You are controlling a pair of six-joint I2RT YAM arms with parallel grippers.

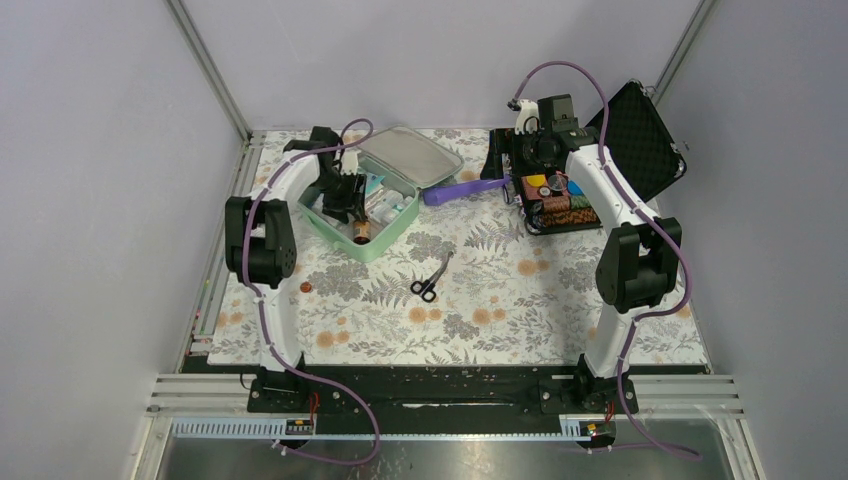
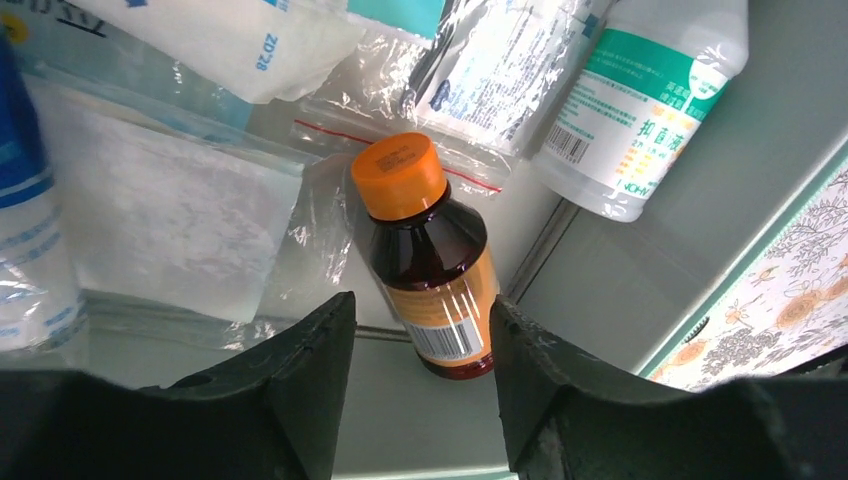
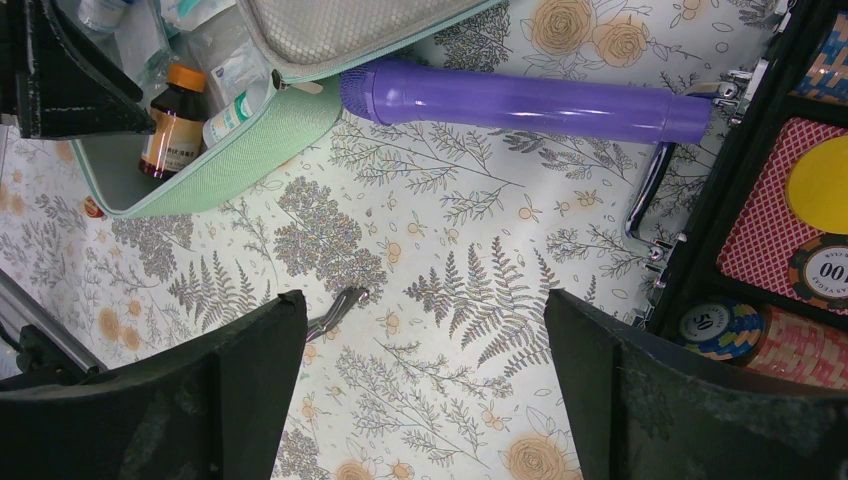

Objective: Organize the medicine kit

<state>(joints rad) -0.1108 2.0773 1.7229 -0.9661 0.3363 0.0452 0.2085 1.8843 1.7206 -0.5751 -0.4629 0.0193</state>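
The mint-green medicine kit (image 1: 385,243) lies open at the back left, its grey-lined lid (image 1: 410,155) tipped back. It also shows in the right wrist view (image 3: 250,140). My left gripper (image 1: 345,205) is inside it, open (image 2: 421,303). A brown bottle with an orange cap (image 2: 430,250) lies in the kit's near corner just past the fingertips, untouched; it shows from above (image 1: 362,232) and in the right wrist view (image 3: 172,120). My right gripper (image 3: 425,310) is open and empty above the cloth, between the kit and the black case.
A white bottle with a green label (image 2: 630,110) and clear bags of dressings (image 2: 170,210) lie in the kit. A purple tube (image 1: 460,190) (image 3: 530,100) lies beside the lid. Scissors (image 1: 430,280) lie mid-table. A black case of chips (image 1: 560,205) stands open at the right.
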